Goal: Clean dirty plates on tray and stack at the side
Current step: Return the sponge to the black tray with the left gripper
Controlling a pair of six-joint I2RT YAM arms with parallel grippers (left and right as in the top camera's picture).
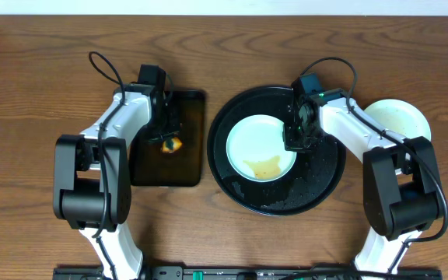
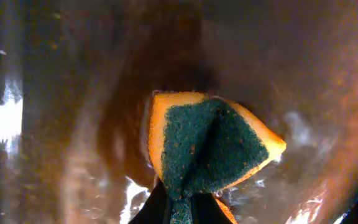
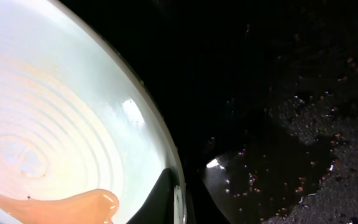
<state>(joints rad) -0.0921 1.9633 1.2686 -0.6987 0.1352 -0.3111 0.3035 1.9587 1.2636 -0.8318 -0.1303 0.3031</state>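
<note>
left end effector [image 2: 179, 208] pinching sponge [image 2: 210, 146], right [image 3: 178, 202] seemingly clamping plate [image 3: 61, 112] rim

Rectangular tray [image 1: 185, 163]: black, left of centre in the overhead view; its glossy floor [image 2: 73, 93] is wet, with a brownish film.
Sponge [image 1: 169, 145]: orange-yellow with a dark green scouring face [image 2: 210, 149], folded, over the tray's upper middle.

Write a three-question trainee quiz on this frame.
1. True or false: the left gripper pinches the sponge.
2. Fill in: the right gripper holds the mint plate by its ____.
3. How many plates are on the round tray? A one, B two, C three.
Key: 1 true; 2 rim; 3 A.
</note>
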